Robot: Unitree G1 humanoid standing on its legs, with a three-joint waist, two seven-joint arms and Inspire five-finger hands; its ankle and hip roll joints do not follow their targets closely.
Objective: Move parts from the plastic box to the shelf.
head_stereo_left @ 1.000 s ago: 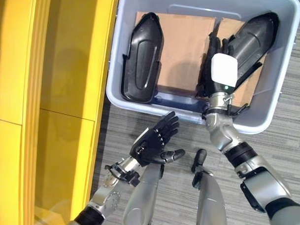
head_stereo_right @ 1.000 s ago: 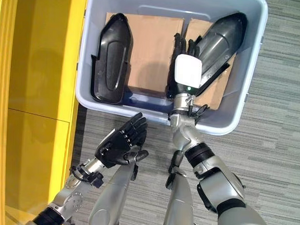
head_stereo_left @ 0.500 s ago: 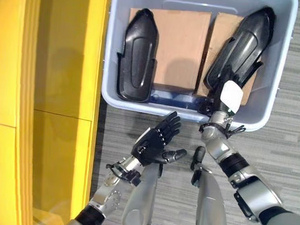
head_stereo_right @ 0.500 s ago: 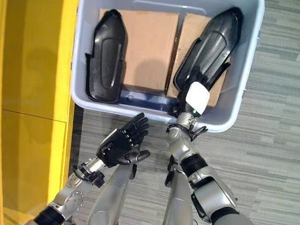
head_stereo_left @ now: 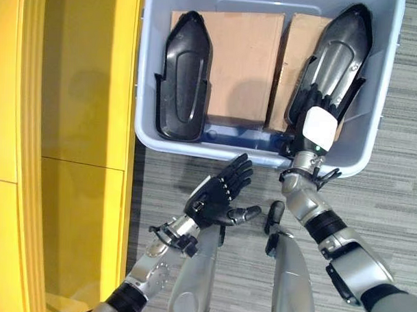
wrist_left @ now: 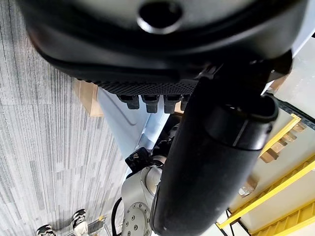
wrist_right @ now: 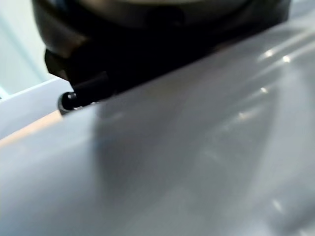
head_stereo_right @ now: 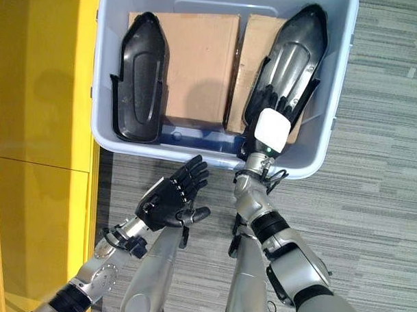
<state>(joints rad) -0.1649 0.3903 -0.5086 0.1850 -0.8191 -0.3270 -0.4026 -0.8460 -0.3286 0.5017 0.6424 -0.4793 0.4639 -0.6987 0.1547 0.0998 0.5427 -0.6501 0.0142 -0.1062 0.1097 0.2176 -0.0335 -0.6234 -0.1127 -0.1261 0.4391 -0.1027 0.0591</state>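
Inside the plastic box (head_stereo_left: 145,92), both black parts (head_stereo_left: 184,76) remained; right hand (head_stereo_left: 313,115) reached one, grasp indiscernible; left hand (head_stereo_left: 217,195) spread.

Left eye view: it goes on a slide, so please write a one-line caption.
Right hand reaches into the plastic box at the right-side black part; left hand hovers open outside.

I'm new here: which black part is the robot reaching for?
Look in the grey plastic box on the floor beside the yellow shelf. Two black parts lie on cardboard; it is the right one, tilted, with the right robot hand on its near end.
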